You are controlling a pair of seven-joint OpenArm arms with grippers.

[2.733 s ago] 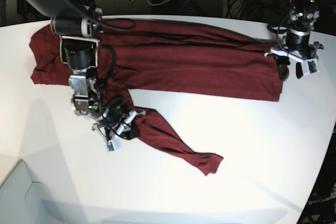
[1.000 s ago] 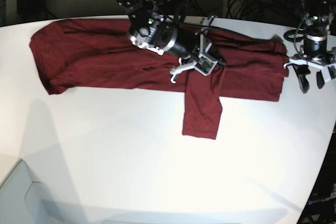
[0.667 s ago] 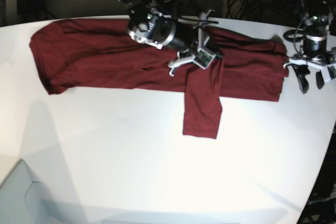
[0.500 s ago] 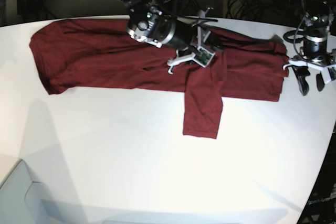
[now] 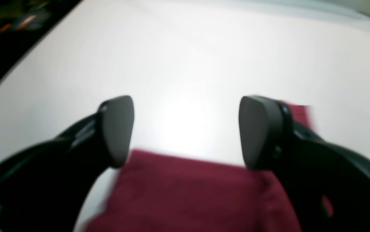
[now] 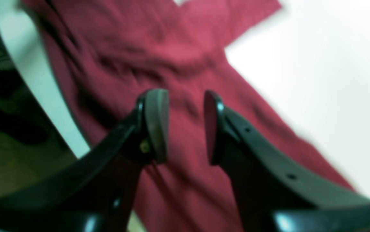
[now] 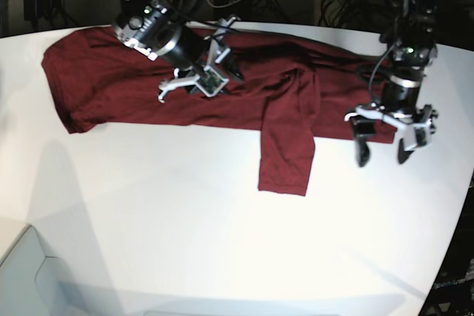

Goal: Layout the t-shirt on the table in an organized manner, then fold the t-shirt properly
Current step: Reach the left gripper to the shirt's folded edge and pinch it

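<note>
The t-shirt (image 7: 215, 83) is lying as a long maroon band across the far side of the counter (image 7: 185, 242), with one flap hanging down toward the near side from the middle.

Right claw (image 7: 194, 79): it is hovering over the band's left-middle part, jaws parted a little, nothing between them in the wrist view (image 6: 181, 125), only blurred cloth below. A second ago it was further along, at the top of that flap with its jaws a little open down at the cloth; now the flap is lying behind it, released, and the arm is pulling back toward the far left end.

Left claw (image 7: 385, 142): spread wide, empty, sitting just past the near edge of the band's other end. In its wrist view (image 5: 185, 132) the cloth edge is under and behind the fingers, bare counter ahead. A second ago it was further out past that end and less open.

My read: the flap fold is set down and both claws are repositioning, probably for a grab at the band's ends. The flap is sticking out past the band, so folding is not finished.
</note>
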